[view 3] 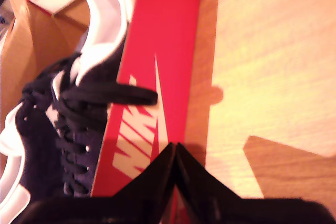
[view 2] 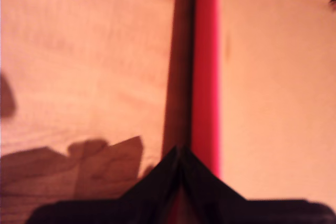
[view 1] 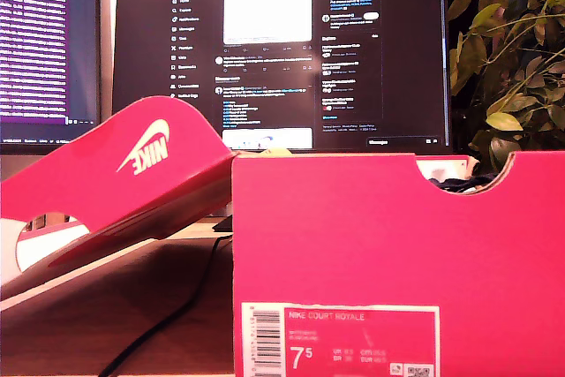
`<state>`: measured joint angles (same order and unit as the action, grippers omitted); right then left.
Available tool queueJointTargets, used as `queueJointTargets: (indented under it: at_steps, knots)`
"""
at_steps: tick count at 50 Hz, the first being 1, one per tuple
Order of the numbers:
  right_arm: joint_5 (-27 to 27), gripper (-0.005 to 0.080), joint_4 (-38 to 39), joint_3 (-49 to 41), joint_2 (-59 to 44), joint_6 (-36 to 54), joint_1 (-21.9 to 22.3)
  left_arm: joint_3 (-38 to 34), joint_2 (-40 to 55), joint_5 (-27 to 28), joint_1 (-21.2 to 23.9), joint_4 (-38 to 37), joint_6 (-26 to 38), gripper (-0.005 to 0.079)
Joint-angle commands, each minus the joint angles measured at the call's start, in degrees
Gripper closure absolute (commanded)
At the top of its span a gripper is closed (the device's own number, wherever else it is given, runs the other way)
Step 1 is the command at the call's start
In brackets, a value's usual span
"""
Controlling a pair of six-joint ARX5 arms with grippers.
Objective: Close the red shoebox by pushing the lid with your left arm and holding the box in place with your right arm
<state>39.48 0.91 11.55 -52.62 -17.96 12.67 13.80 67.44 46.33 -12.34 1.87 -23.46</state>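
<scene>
Our first gripper (view 2: 179,182) is pinched shut with nothing in it, beside the lid (view 2: 206,66). Our second gripper (view 3: 176,182) is pinched shut too, against the box (view 3: 157,77) by the shoe (view 3: 68,129).

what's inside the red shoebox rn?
The red shoebox holds a dark shoe with black laces and white trim, seen in the second wrist view. Brown paper lines it. The shoe and paper cover the box floor, so a second shoe can't be confirmed.

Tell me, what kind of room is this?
Probably an office or lab desk: two computer monitors stand behind a wooden table, a potted plant beside them, with my red shoebox lying open in front.
</scene>
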Motion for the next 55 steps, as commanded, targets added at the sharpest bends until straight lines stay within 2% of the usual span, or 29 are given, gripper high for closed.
queueJointTargets:
  at_steps: [1, 11, 22, 33, 44, 55]
  knots:
    - [0.8, 0.0764, 0.6, 0.6, -0.8, 0.3, -0.3, 1.2, 2.1, 0.5, 1.0, 1.3, 1.0, 0.0761]
    - [2.6, 0.0764, 0.6, 0.6, -2.8, 0.3, -1.0, 2.8, 7.9, 1.8, 4.1, 3.0, 1.0, 0.0761]
    - [2.7, 0.0764, 2.1, 0.6, -4.5, -0.1, -6.2, 4.6, 11.5, 4.8, 6.6, 2.9, 1.2, 0.0762]
    - [2.3, 0.0764, 3.6, 0.6, -6.2, -0.3, -10.7, 6.3, 11.6, 7.0, 7.1, 3.3, 1.3, 0.0761]
    - [2.3, 0.0764, 4.0, 0.6, -6.3, -0.3, -11.1, 7.3, 11.5, 14.0, 7.1, 3.2, 0.9, 0.0761]
    - [2.3, 0.0764, 4.0, 0.6, -6.4, 0.0, -11.1, 7.3, 8.9, 16.3, 6.3, 2.4, 0.3, 0.0761]
